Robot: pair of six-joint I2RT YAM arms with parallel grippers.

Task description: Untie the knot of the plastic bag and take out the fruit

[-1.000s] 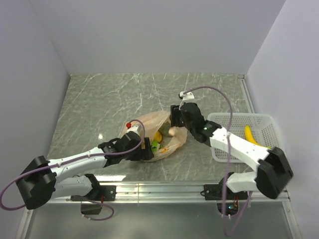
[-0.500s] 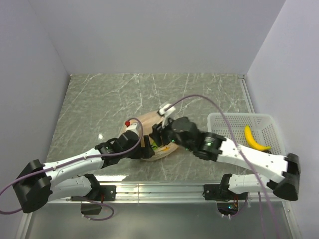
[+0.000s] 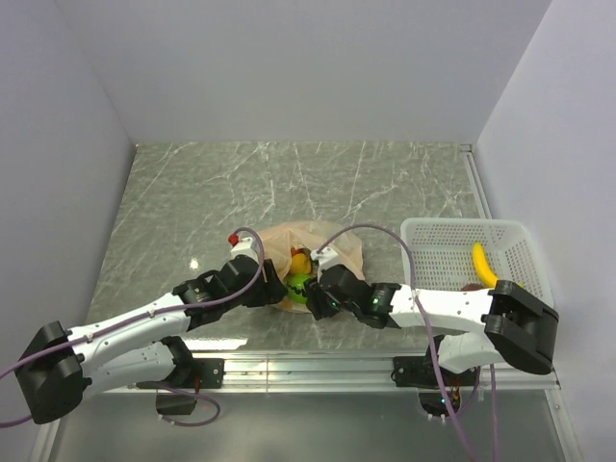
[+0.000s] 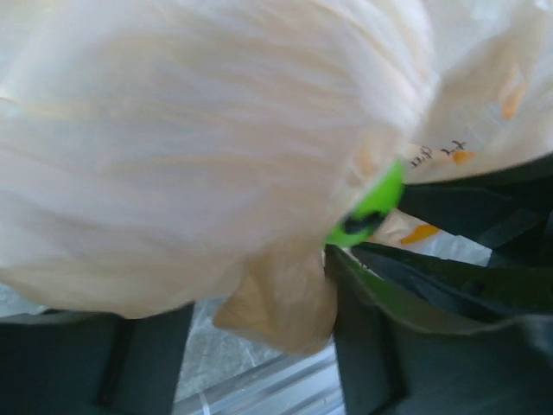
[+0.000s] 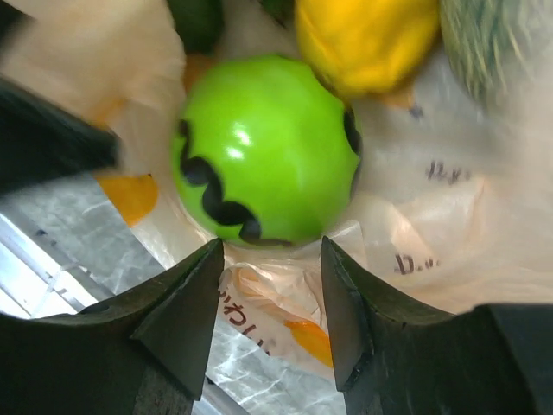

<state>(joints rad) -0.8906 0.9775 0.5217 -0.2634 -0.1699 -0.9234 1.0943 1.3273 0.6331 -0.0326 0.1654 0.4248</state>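
Plastic bag [image 3: 332,241] lies mid-frame on the tabletop [image 3: 192,192]. Right pincer [image 5: 270,259], jaws apart, sits just below the green apple [image 5: 263,147] inside. Left pincer [image 4: 259,303], also apart, straddles a bag fold. Closing could pinch plastic and drag everything.

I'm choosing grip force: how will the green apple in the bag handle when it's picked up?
The green apple looks glossy and round, so it may slip or roll from a light pinch. Its wavy black seam suggests a hard, light toy. The plastic bag beneath is thin and crinkled, so it may snag.
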